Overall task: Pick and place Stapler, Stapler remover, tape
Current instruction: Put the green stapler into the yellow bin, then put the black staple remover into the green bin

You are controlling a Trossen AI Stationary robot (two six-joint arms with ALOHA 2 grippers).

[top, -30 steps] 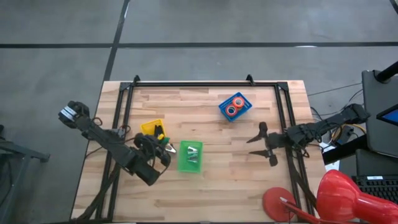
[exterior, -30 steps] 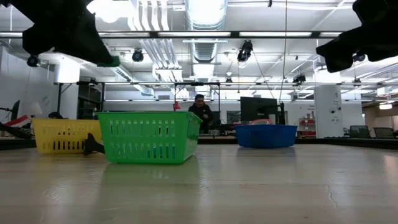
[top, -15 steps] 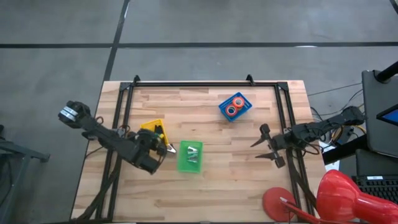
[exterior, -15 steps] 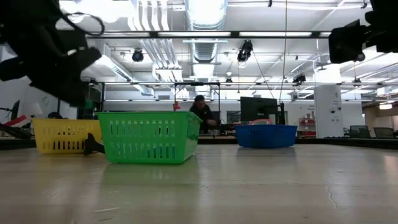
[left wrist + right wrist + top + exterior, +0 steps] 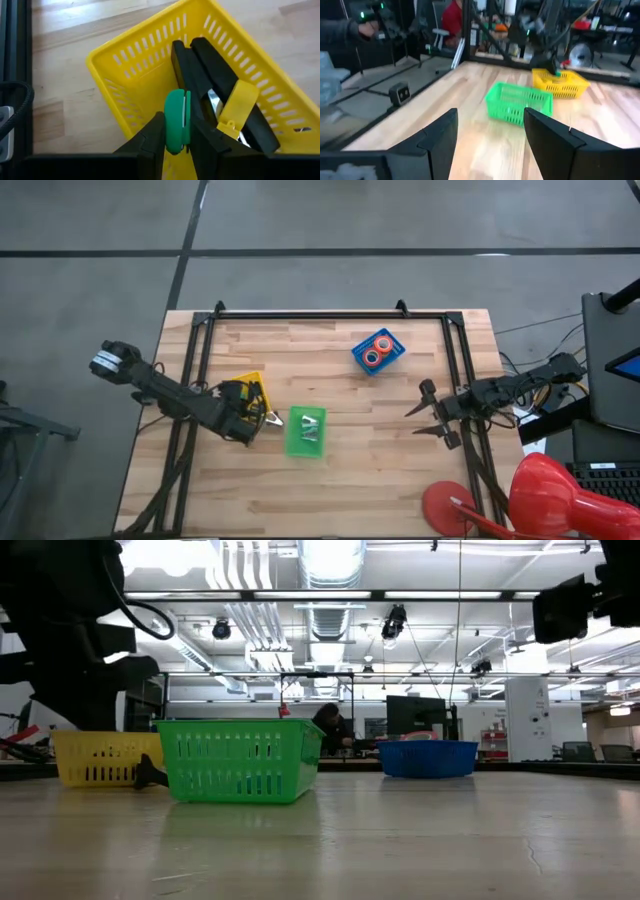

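Seen from above, near edge of the wooden tabletop [image 5: 330, 480] bare but for a red lamp's base on the right. Further in, a green basket [image 5: 306, 430] as the landmark, holding silvery items too small to tell. Just left of the green basket, left hand [image 5: 243, 402] poised over a yellow basket [image 5: 244, 384], fingers [image 5: 150, 137] pinched narrowly on a small green tool, above the basket's opening. Inside the yellow basket, a black stapler [image 5: 222, 95] lying lengthwise, with a yellow piece [image 5: 235, 106] resting on it. Well to the right of the green basket, right hand [image 5: 432, 412] hanging above the tabletop, fingers half open, holding nothing. Beyond the green basket and to its right, a blue basket [image 5: 377, 350] with two orange-red tape rolls [image 5: 375, 351] side by side inside. In the level view, a person [image 5: 331, 727] far behind the baskets.
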